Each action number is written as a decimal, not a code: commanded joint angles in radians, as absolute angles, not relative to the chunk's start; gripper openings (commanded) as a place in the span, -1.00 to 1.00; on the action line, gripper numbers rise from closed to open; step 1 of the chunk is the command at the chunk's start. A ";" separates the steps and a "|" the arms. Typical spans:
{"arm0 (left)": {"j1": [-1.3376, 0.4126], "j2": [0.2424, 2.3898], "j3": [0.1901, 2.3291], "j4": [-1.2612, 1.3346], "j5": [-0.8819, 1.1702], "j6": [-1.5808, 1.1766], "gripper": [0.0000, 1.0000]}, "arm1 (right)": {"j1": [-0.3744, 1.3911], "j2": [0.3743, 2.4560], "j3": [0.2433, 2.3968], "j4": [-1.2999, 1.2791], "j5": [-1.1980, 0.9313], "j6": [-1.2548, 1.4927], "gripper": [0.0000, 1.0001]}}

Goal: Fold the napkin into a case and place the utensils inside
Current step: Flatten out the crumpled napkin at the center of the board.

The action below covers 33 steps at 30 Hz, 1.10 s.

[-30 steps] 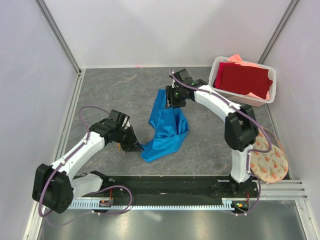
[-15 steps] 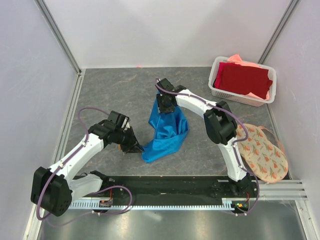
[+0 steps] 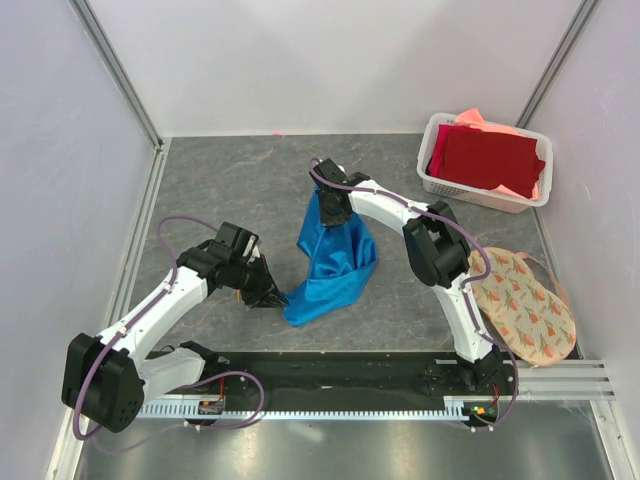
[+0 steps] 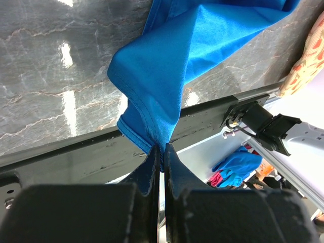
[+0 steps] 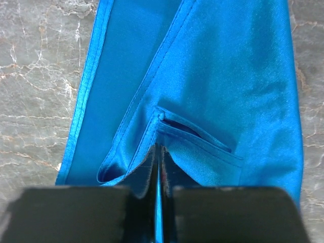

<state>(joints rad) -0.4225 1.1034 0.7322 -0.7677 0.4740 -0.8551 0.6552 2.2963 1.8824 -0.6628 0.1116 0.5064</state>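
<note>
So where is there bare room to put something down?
Bare table lies along the back wall beyond the napkin, and in the far left corner. The middle is crowded: the left gripper and right gripper each pinch the napkin. A basket and flowered mat fill the right side.

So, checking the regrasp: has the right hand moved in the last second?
Yes, the right hand shifted left, away from the white basket, pinching the napkin.

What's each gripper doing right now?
Left gripper: closed, pinching a corner of the napkin.
Right gripper: closed, pinching a folded edge of the napkin.
</note>
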 commanded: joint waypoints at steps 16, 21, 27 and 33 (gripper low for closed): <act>-0.426 0.982 0.758 -0.844 0.399 -0.862 -0.96 | 0.621 1.954 1.775 -0.638 0.167 0.532 -1.00; -0.426 0.986 0.736 -0.833 0.423 -0.874 -0.96 | 0.623 2.045 1.815 -0.620 0.132 0.508 -0.55; -0.426 1.020 0.752 -0.830 0.423 -0.868 -0.96 | 0.624 2.164 1.871 -0.611 0.120 0.489 -0.30; -0.426 1.058 0.756 -0.821 0.436 -0.856 -0.96 | 0.627 2.243 1.902 -0.597 0.103 0.485 -0.21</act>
<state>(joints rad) -0.4232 1.0351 0.7391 -0.8314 0.4198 -0.8555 0.6197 2.2292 1.8229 -0.6125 0.1169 0.4969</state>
